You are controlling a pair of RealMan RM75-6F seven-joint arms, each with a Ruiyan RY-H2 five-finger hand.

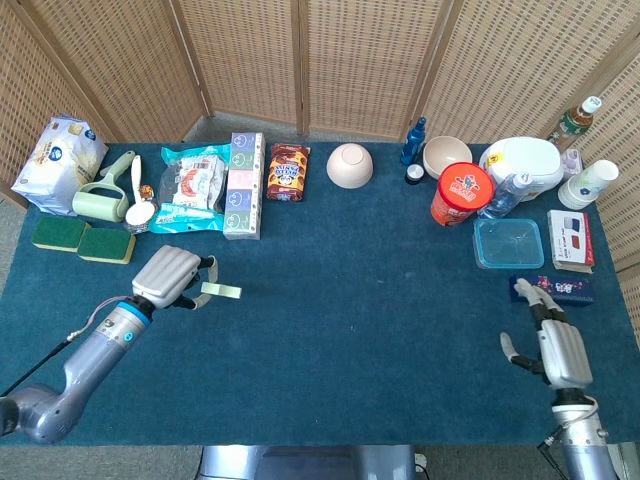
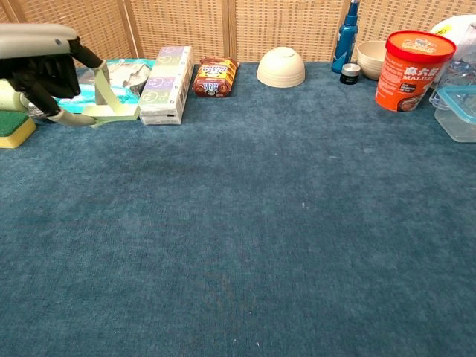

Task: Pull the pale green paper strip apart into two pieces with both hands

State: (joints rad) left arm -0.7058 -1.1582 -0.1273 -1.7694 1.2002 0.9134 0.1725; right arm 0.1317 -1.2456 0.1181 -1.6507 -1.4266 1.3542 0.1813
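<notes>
My left hand (image 1: 170,277) pinches one end of the pale green paper strip (image 1: 220,291) and holds it lifted above the blue cloth at the left. In the chest view the same left hand (image 2: 41,63) shows at the upper left with the strip (image 2: 111,113) hanging bent from its fingers. My right hand (image 1: 550,340) hovers at the table's right front with fingers spread and nothing in it. It is far from the strip and does not show in the chest view.
A tissue box (image 1: 243,185), snack bag (image 1: 192,190), cookie pack (image 1: 287,171) and bowl (image 1: 350,165) line the back. Green sponges (image 1: 82,240) lie left. A red can (image 1: 461,193), clear box (image 1: 509,243) and small blue box (image 1: 550,288) stand right.
</notes>
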